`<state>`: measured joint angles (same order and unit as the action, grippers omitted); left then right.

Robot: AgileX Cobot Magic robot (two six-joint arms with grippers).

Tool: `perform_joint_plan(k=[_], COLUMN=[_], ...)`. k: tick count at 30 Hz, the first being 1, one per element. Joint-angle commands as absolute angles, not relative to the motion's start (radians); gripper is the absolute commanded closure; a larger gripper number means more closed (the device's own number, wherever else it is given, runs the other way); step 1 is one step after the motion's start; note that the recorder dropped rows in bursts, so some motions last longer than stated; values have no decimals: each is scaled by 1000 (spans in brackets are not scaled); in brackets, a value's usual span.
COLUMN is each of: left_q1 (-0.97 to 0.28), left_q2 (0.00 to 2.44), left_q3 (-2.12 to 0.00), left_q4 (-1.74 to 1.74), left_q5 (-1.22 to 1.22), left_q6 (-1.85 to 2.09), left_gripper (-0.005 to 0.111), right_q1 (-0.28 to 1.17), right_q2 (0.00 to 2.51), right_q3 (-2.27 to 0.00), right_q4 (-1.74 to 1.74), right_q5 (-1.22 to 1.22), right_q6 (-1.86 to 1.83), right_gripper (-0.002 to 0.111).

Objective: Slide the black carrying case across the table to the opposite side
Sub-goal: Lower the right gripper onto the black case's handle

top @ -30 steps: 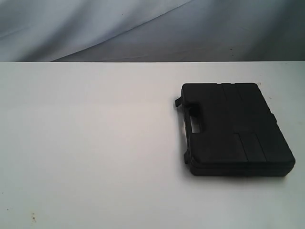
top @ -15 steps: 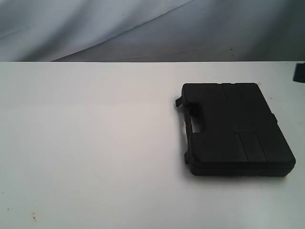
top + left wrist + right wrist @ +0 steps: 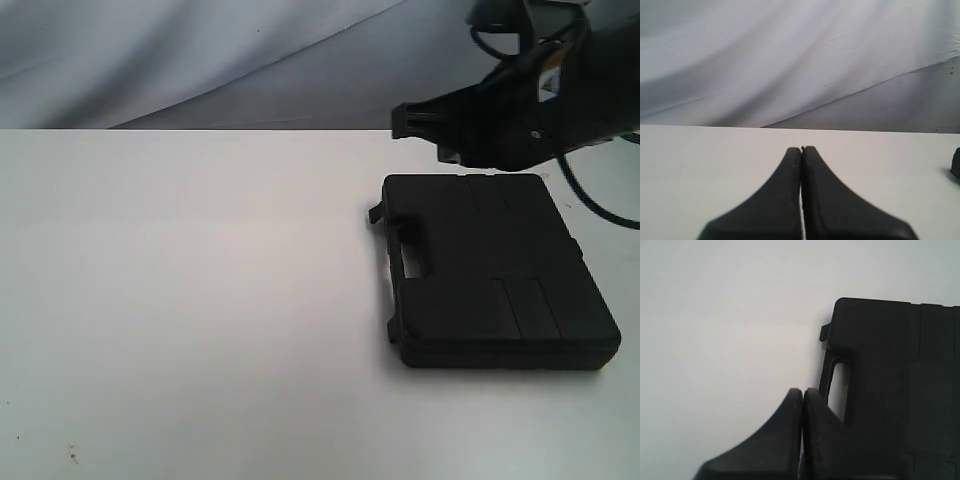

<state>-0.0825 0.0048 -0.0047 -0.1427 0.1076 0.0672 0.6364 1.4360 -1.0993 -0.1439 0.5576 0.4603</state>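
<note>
The black carrying case (image 3: 495, 270) lies flat on the right part of the white table (image 3: 180, 300), its handle (image 3: 405, 250) facing left. My right gripper (image 3: 402, 120) hovers above the case's far edge, shut, with nothing between its fingers. In the right wrist view the shut right gripper (image 3: 802, 391) is over the table just beside the case (image 3: 890, 380) and its handle slot (image 3: 837, 385). My left gripper (image 3: 801, 149) is shut and empty over bare table (image 3: 700, 165); it does not show in the exterior view. A black corner of the case (image 3: 956, 162) sits at the left wrist view's right edge.
A grey cloth backdrop (image 3: 200, 60) hangs behind the table's far edge. Small specks mark the table near its front left corner (image 3: 70, 455). The right arm's cable (image 3: 590, 200) loops down at the right edge.
The right arm has swung in from the right edge and now hangs over the far side of the case. The case has not moved.
</note>
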Motion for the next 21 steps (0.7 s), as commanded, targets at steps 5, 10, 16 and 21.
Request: perform_joint_plan(k=[5, 10, 16, 21], left_q1=[-80, -80, -80, -80], left_q2=[0, 0, 0, 0], left_q3=[0, 0, 0, 0], left_q4=[-143, -143, -143, -143], left_q5=[106, 106, 106, 106], left_q6=[66, 66, 66, 66], left_gripper=[107, 107, 107, 107], right_q1=[665, 665, 663, 658], right_q2=[1648, 1783, 1908, 1998], right_q3=[-1326, -1442, -1546, -1633], right_q4=[-136, -91, -71, -65], right_q5=[746, 855, 950, 1027], right_q6=[472, 472, 467, 447], right_gripper=[108, 108, 108, 108])
